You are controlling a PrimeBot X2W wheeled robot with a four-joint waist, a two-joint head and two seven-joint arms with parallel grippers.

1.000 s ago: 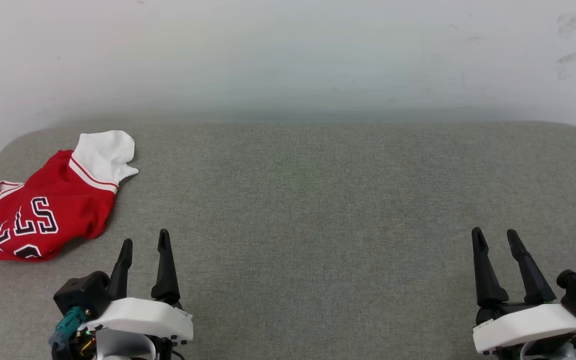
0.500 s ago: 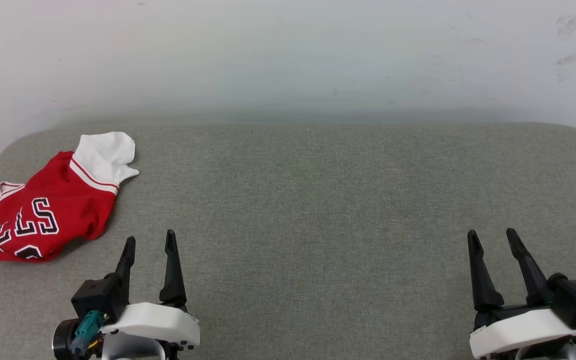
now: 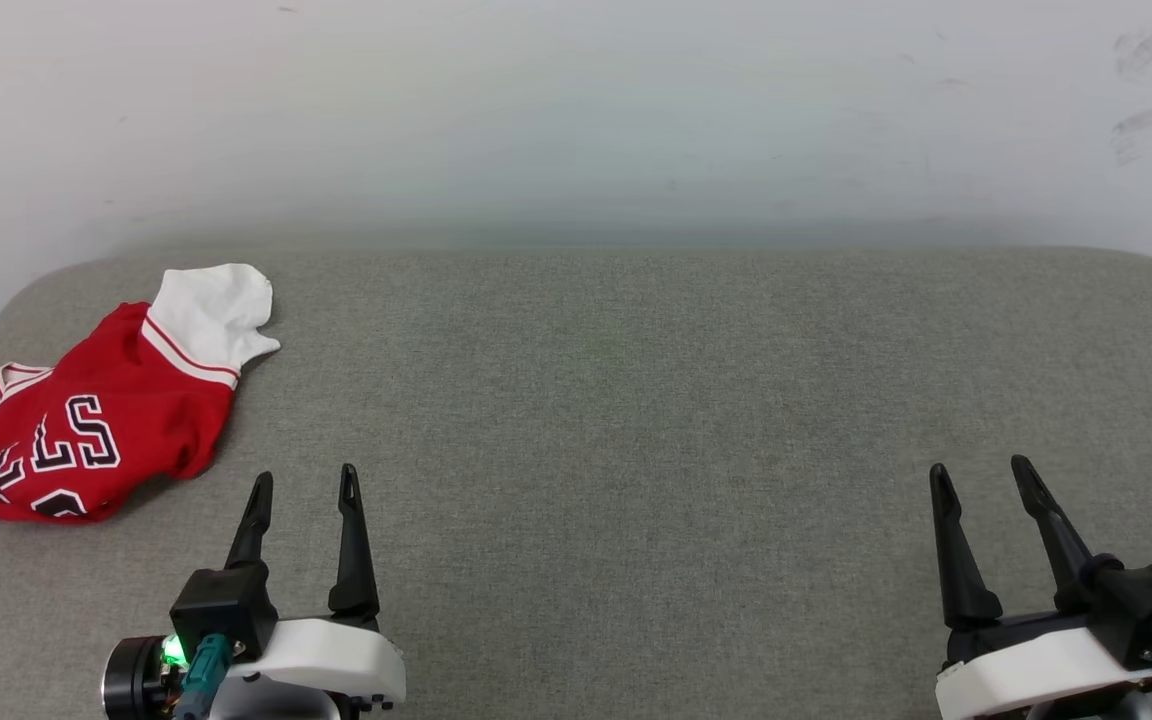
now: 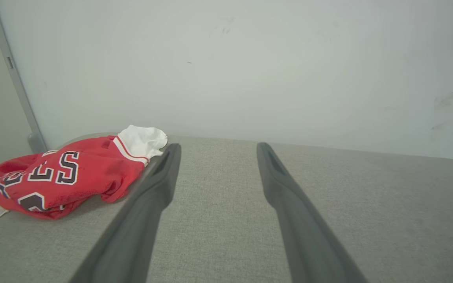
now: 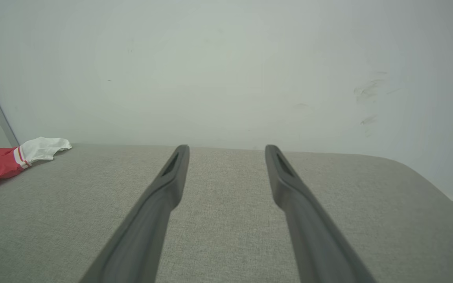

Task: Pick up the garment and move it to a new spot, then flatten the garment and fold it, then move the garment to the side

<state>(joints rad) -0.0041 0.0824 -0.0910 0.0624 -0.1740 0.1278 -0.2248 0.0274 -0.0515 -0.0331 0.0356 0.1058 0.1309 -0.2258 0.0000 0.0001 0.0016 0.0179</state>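
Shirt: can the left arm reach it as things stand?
Probably yes: the shirt lies crumpled just ahead and left of the open left jaws, with only grey cushion between them and nothing blocking.

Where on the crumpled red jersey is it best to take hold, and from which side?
Take the jersey by its red edge below the white sleeve, probably pinching from above with the left end effector coming from the right. The cloth lies bunched, and that edge is free and nearest.
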